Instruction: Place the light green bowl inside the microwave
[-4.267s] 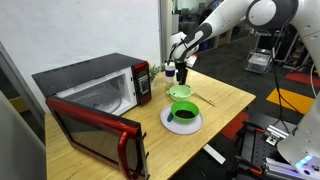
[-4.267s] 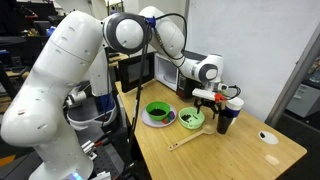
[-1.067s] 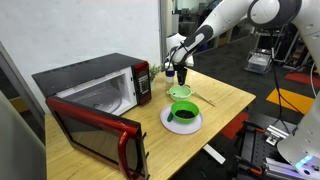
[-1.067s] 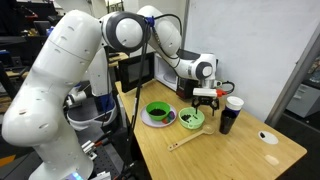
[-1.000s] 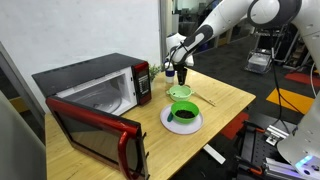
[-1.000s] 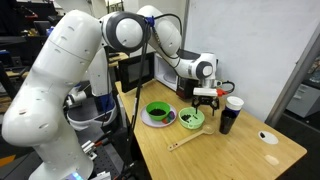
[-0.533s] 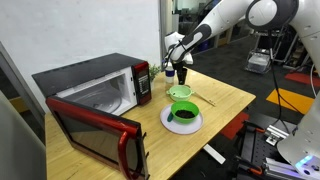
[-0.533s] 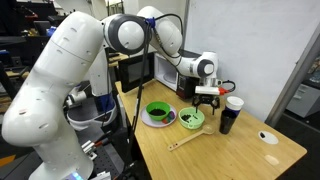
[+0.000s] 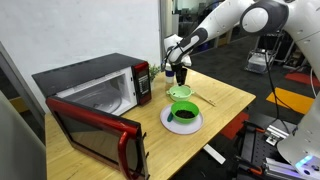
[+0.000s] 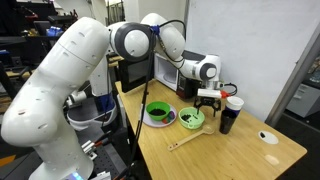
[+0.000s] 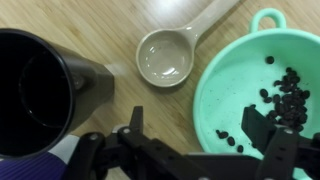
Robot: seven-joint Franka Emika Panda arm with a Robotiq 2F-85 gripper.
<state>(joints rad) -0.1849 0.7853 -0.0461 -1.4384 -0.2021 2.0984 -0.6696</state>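
The light green bowl point(image 9: 180, 92) sits on the wooden table and holds several dark beans. It also shows in an exterior view point(image 10: 191, 118) and in the wrist view point(image 11: 262, 70). My gripper point(image 11: 198, 125) is open and low over the bowl's rim, with one finger inside the bowl and one outside it. It shows in both exterior views point(image 9: 180, 70) point(image 10: 208, 99). The microwave point(image 9: 90, 88) stands at the table's end with its red-trimmed door point(image 9: 95, 130) folded open and its white inside showing. It is partly hidden by the arm in an exterior view point(image 10: 140, 70).
A darker green bowl on a white plate point(image 9: 182, 116) point(image 10: 157, 111) sits beside the light green bowl. A black cup point(image 10: 227, 117) point(image 11: 35, 85) stands close by the gripper. A pale spoon point(image 11: 165, 55) lies next to the bowl.
My gripper has barely shifted. The bowl has not moved.
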